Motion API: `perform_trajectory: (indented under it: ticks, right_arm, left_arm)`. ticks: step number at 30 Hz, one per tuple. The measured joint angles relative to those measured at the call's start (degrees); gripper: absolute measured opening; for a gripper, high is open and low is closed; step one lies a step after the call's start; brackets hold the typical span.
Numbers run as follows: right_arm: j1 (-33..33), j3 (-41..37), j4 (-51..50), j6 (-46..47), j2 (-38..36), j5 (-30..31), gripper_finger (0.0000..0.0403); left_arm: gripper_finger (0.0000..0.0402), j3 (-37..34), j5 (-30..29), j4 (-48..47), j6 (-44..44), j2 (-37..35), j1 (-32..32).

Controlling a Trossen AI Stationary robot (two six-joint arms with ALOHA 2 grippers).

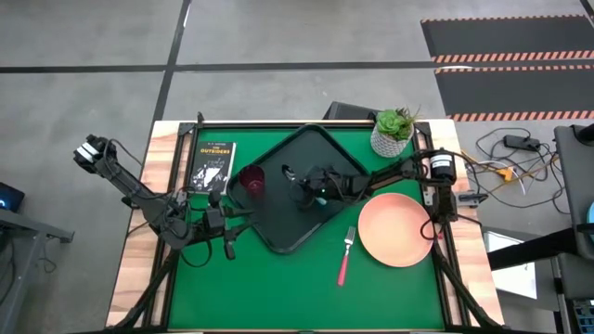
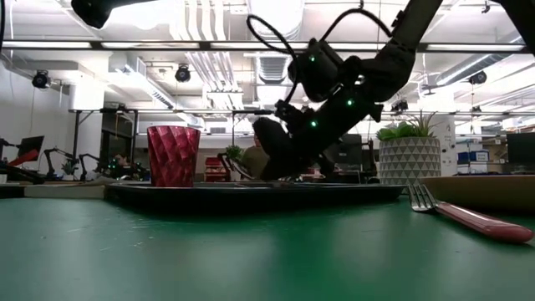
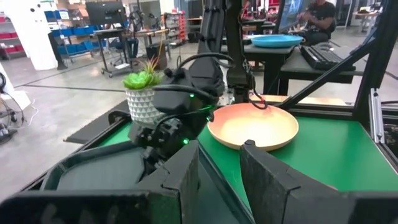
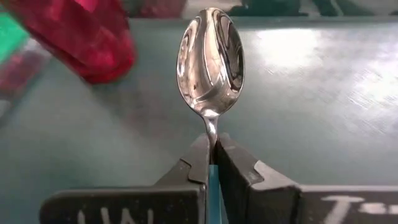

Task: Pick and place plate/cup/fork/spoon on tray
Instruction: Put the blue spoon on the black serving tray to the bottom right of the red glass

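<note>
The black tray [image 1: 278, 227] lies slantwise in the middle of the green table. The dark red cup [image 1: 252, 181] stands on the tray's left corner. My right gripper [image 1: 293, 175] reaches over the tray from the right, slanting down, and is shut on the spoon [image 4: 210, 62]. The peach plate [image 1: 396, 229] lies on the table right of the tray. The pink-handled fork [image 1: 345, 255] lies beside the plate, nearer the front edge. My left gripper [image 1: 227, 245] waits at the tray's near-left side, pointing level, open with nothing between its fingers. My right gripper pinches the spoon's thin neck [image 4: 212, 132] just behind the bowl, between its two fingers. The teal handle [image 4: 212, 186] runs back between them. The spoon lies along the fingers, its bowl sticking out past the tips, hollow side up, over the tray floor. Whether the bowl touches the tray I cannot tell.
A white pot with a green plant [image 1: 393, 132] stands at the table's far right corner. A small black book [image 1: 213, 167] lies at the far left. Bare green mat [image 1: 278, 288] stretches along the near edge. Cables and a frame post stand by the right edge.
</note>
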Motion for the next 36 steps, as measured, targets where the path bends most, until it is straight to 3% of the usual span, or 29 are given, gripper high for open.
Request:
perform_trajectory:
  ticks: [7, 14, 28, 36]
  right_arm:
    - [3.51, 5.09, -1.84, -1.28, 0.78, 3.34, 0.0012]
    - [4.39, 13.25, -14.63, -0.47, 5.35, 11.14, 0.0012]
    - [8.63, 14.71, -17.13, 8.81, 6.43, 10.1, 0.0012]
    - [10.39, 14.69, -13.01, 11.31, 7.59, 10.53, 0.0012]
  left_arm:
    - [0.0099, 0.0, -0.24, 1.07, 1.53, -0.02, 0.04]
    - [0.0099, -0.02, -0.31, 1.07, 1.76, -0.04, 0.04]
    - [0.0099, -0.07, -0.4, 1.04, 1.42, -0.02, 0.04]
    - [0.0099, -0.07, -0.4, 1.03, 1.48, -0.02, 0.04]
